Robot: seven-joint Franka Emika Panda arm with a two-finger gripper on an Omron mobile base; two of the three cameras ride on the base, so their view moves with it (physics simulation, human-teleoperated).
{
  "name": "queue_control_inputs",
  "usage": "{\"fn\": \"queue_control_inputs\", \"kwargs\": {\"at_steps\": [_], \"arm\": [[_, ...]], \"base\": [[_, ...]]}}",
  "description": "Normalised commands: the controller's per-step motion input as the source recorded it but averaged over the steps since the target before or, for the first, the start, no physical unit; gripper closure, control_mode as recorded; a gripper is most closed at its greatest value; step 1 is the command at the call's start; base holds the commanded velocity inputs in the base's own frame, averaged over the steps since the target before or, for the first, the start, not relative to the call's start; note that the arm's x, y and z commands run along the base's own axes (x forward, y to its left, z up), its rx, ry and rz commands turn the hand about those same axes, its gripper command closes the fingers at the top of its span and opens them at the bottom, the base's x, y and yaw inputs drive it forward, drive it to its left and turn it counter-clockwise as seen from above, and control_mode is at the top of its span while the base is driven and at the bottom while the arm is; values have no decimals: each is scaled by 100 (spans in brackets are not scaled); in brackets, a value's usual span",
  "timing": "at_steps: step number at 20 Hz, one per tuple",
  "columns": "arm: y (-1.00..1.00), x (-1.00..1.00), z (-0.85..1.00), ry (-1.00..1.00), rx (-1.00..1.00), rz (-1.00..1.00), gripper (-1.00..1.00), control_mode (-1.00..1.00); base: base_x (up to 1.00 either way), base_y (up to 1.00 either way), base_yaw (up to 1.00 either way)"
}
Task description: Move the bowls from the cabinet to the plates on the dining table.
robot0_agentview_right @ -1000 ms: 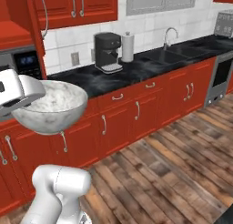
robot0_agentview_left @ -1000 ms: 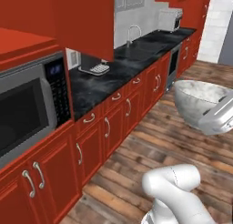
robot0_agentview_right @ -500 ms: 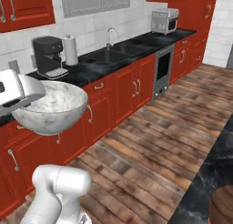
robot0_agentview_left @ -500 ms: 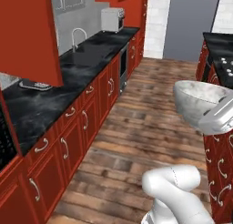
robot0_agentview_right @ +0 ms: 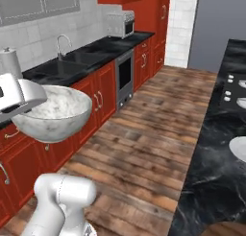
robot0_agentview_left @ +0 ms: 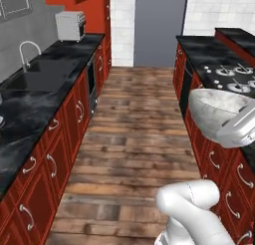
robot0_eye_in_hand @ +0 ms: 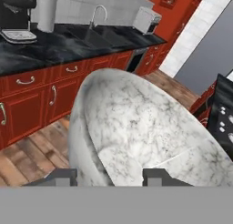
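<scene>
Bowl (robot0_eye_in_hand: pixel 150 127), white and grey-marbled, is gripped at its rim by the claw (robot0_eye_in_hand: pixel 109 177), one finger seen inside and one outside. It is held upright over wooden floor (robot0_agentview_left: pixel 134 139), with a black counter (robot0_agentview_right: pixel 211 172) to the claw's right.

We stand in a home kitchen: runs of red panelled wooden base cabinets (robot0_agentview_left: pixel 64 134) under black white-veined marble counters (robot0_agentview_left: pixel 45 89), a curved silver tap (robot0_agentview_right: pixel 61 42) over a dark sink, a white microwave oven (robot0_agentview_right: pixel 121 24), a black stovetop with silver burners (robot0_agentview_left: pixel 231 74), and wood-plank flooring (robot0_agentview_left: pixel 134 139).
</scene>
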Motion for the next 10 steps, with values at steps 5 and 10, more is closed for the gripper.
{"fn": "queue_control_inputs", "kwargs": {"at_steps": [5, 10], "arm": [[0, 0, 0, 0, 0, 0, 100, 100], [0, 0, 0, 0, 0, 0, 100, 100]], "base": [[89, 28, -23], [83, 38, -19]]}}
